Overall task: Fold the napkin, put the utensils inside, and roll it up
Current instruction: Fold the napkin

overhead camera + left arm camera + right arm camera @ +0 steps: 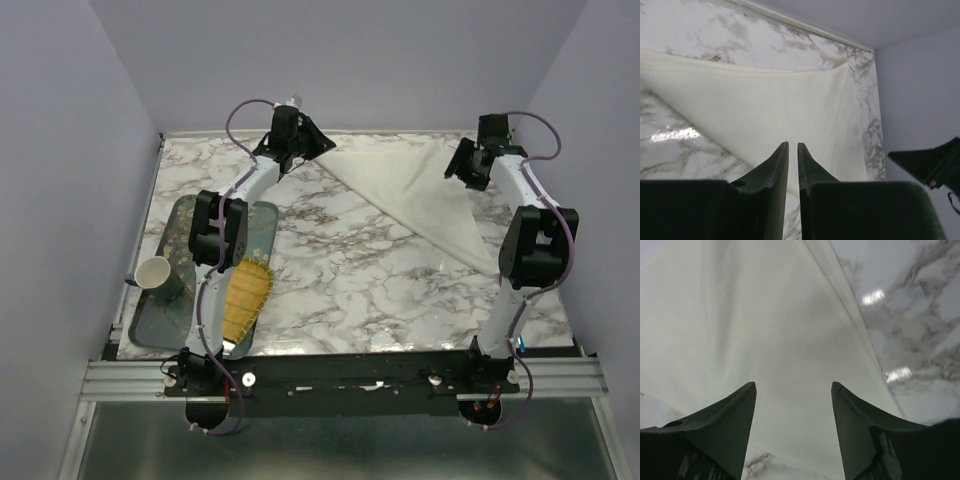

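The cream-white napkin point(420, 195) lies folded into a triangle at the back right of the marble table. My left gripper point(312, 142) hovers just left of the napkin's back-left corner. In the left wrist view the gripper point(793, 145) has its jaws almost together, nothing between them, and the napkin point(765, 105) spreads ahead. My right gripper point(460, 165) is over the napkin's right part. In the right wrist view the gripper point(793, 385) is open and empty above the cloth point(765, 315). The spoon is out of view.
A dark tray point(265, 215) lies at the left of the table, with a white cup point(155, 272) and a yellow woven mat point(246, 295) on it. Walls close in the back and both sides.
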Available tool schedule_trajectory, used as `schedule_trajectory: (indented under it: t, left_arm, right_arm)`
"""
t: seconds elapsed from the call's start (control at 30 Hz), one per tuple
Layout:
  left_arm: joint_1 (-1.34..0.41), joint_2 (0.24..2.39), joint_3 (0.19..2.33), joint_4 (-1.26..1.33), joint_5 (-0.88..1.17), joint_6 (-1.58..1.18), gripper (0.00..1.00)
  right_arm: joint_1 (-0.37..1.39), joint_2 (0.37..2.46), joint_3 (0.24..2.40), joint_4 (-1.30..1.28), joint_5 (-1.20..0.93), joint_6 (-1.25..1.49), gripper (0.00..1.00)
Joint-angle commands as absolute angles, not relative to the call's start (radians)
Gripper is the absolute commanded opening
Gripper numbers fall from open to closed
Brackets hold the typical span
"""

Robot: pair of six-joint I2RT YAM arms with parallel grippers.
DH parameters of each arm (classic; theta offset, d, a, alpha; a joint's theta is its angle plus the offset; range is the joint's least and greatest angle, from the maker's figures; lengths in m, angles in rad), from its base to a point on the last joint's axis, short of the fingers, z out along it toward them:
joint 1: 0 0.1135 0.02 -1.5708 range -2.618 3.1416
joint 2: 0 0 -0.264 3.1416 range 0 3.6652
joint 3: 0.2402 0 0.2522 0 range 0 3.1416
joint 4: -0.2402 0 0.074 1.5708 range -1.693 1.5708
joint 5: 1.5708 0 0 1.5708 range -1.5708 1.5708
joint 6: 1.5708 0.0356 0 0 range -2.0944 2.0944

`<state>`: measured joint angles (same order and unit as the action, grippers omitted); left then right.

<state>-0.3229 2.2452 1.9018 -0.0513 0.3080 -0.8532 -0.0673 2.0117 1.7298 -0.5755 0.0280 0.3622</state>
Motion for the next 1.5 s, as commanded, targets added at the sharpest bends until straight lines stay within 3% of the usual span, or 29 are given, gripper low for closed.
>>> schedule_trajectory:
  t: [0.0, 0.2, 0.5, 0.83, 1.13, 1.47]
  left_arm:
    - [-0.325, 2.425, 2.037, 0.209, 0.335, -1.027, 0.2]
    - [-0.339, 2.618, 2.198, 0.313, 0.29, -1.186, 0.12]
    - [-0.325, 2.64, 2.151, 0.241, 0.204, -1.223, 0.1]
    - [-0.285, 2.72, 2.246, 0.026, 0.238, -1.347, 0.04]
    - [-0.259, 2.706, 2.258, -0.208, 0.203, -1.309, 0.0]
    - [-0.213, 2.559, 2.114, -0.316, 0.179, -1.16, 0.0]
  right_arm:
    - [-0.074, 1.853, 1.477, -0.598, 0.015, 0.436, 0.68]
    - [-0.069, 1.764, 1.284, -0.508, -0.11, 0.394, 0.53]
    - [-0.066, 1.787, 1.207, -0.485, -0.074, 0.397, 0.53]
    - [-0.066, 1.77, 1.118, -0.485, -0.072, 0.431, 0.53]
    - [-0.051, 1.721, 1.026, -0.477, -0.115, 0.437, 0.53]
    - [-0.005, 1.554, 0.789, -0.474, -0.199, 0.497, 0.51]
